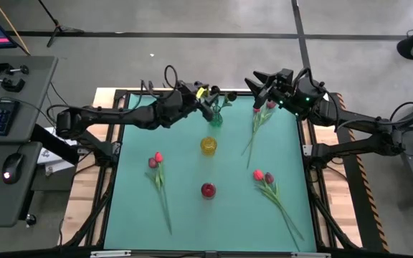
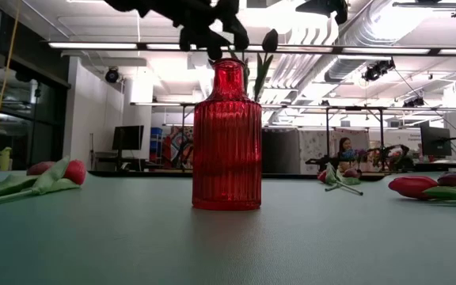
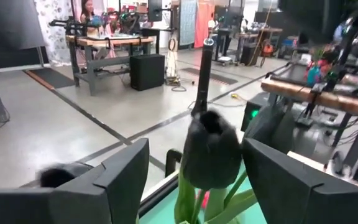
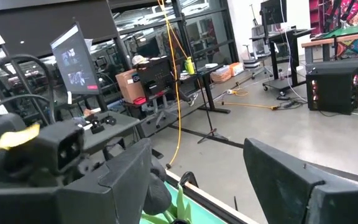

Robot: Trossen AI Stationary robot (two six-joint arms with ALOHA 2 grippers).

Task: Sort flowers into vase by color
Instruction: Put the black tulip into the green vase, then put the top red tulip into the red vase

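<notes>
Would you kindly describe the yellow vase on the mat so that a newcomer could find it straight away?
Start from the green mat that covers the table, then look along its centre line, where three small vases stand in a row. The yellow vase is the middle one, between the green vase at the far edge and the red vase nearer the front. It alone is amber-yellow.

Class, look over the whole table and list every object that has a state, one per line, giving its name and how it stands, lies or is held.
Left gripper: open around a dark tulip head, over the far vase.
Dark tulips: upright, stems down in the green vase.
Green vase: upright, holding the dark tulips.
Yellow vase: upright, apparently empty.
Red vase: upright, apparently empty.
Red tulips: lying flat on the mat.
Right gripper: open, at the far edge.
</notes>
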